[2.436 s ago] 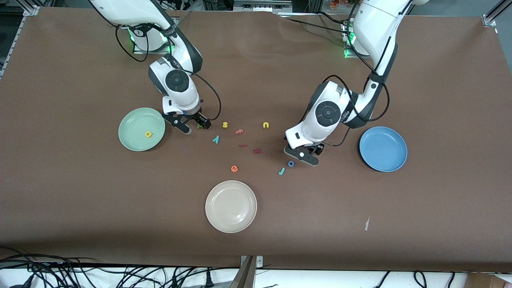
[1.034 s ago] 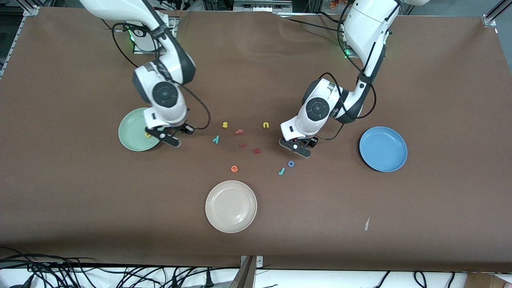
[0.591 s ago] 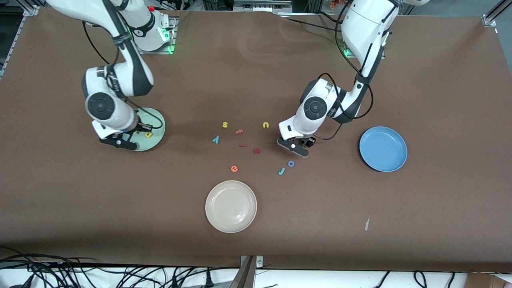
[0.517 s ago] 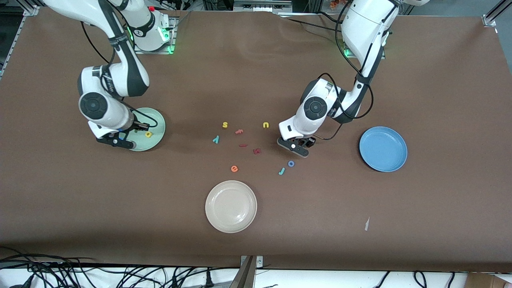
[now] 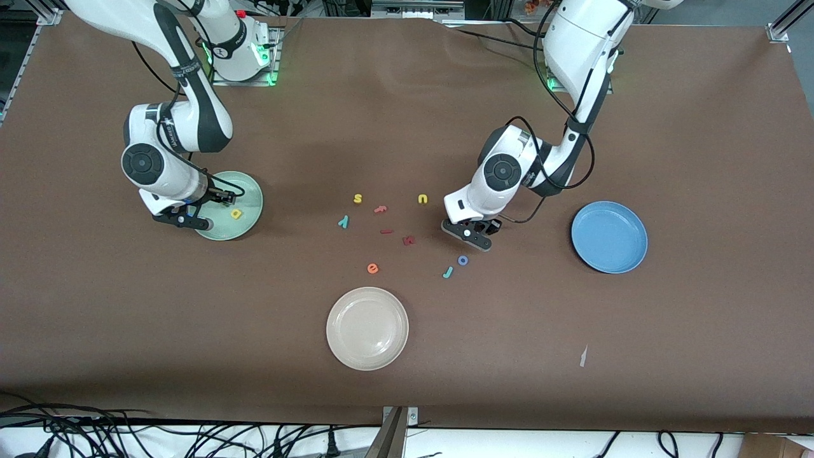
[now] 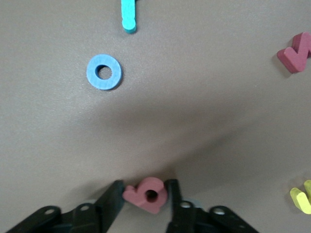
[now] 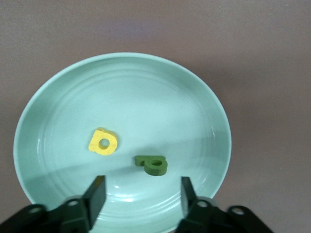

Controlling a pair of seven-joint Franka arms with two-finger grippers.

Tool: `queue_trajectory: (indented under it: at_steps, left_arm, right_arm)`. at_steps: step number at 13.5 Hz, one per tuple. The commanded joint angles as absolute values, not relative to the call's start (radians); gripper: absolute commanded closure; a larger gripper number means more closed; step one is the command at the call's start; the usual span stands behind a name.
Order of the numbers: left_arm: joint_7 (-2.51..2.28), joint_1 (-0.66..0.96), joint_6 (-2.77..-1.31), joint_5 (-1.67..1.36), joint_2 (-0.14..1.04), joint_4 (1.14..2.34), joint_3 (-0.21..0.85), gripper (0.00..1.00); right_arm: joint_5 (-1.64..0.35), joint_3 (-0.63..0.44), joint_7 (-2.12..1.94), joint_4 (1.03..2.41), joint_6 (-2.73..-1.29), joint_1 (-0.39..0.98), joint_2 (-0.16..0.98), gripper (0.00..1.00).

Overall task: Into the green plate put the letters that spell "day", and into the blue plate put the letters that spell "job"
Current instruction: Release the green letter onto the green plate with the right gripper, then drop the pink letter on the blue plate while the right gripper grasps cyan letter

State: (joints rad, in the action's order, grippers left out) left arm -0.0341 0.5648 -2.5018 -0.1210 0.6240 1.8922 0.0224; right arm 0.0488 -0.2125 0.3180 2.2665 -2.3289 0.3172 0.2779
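**Two arms sorting foam letters: one letter just gripped, one lying in its plate**

We read the brown table (image 5: 407, 394) as a clock face from the front camera, with twelve at the robots' bases.

The round, glossy, mint-green plate (image 5: 245, 191) sits at nine o'clock. The round, glossy, bright blue plate (image 5: 609, 236) sits at three and holds nothing. A cream-white plate (image 5: 367, 328) sits at six, and loose letters lie around the centre.

The right gripper (image 7: 141, 187) hangs over the green plate with its fingers wide and nothing in them. Below it, the dark green foam letter d (image 7: 153, 165) and the yellow foam letter a (image 7: 103, 141) lie in the plate, close together.

The left gripper (image 5: 474, 232) is down at the table just toward three from the centre. It is narrowed onto the pink-red foam letter b (image 6: 148, 194), with one finger against each side of it. The b appears to rest on the table.

The blue foam ring o (image 5: 463, 260) and the teal foam hook j (image 5: 448, 272) lie nearby toward four. The light-blue foam letter y (image 5: 343, 221) lies toward nine from the centre.

We judge the step in hand to be lifting the b.

- To do it well, we would check that the pinch is firm before rising. The letter is tiny and soft and could twist out.
- We would lift straight up, clear of the o, then carry the b to three o'clock.
- We would open the gripper low over the blue plate's middle.
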Motion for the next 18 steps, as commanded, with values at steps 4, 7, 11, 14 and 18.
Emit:
queue_trajectory:
  at_steps: [4,7,11,14,18]
  left_arm:
    - [-0.023,0.58,-2.516,-0.135,0.623,1.904,0.015,0.73]
    - [-0.009,0.528,-2.493,-0.13,0.562,1.904,0.006,0.73]
    - [0.029,0.366,-2.37,-0.129,0.431,1.968,0.006,0.73]
    - [0.144,0.246,-2.37,-0.129,0.33,2.084,0.006,0.73]
    - [0.333,0.1,-2.37,-0.13,0.252,2.189,0.006,0.72]
  right_arm:
    - [0.017,-0.083,0.504,2.22,-2.339,0.333,0.259,0.0]
    - [0.017,0.023,0.667,2.096,-2.339,0.344,0.326,0.0]
    - [0.02,0.074,0.949,1.924,-2.344,0.461,0.475,0.0]
    - [0.018,0.074,0.966,1.862,-2.397,0.502,0.555,0.0]
    - [0.018,0.074,0.969,1.867,-2.494,0.512,0.612,0.01]
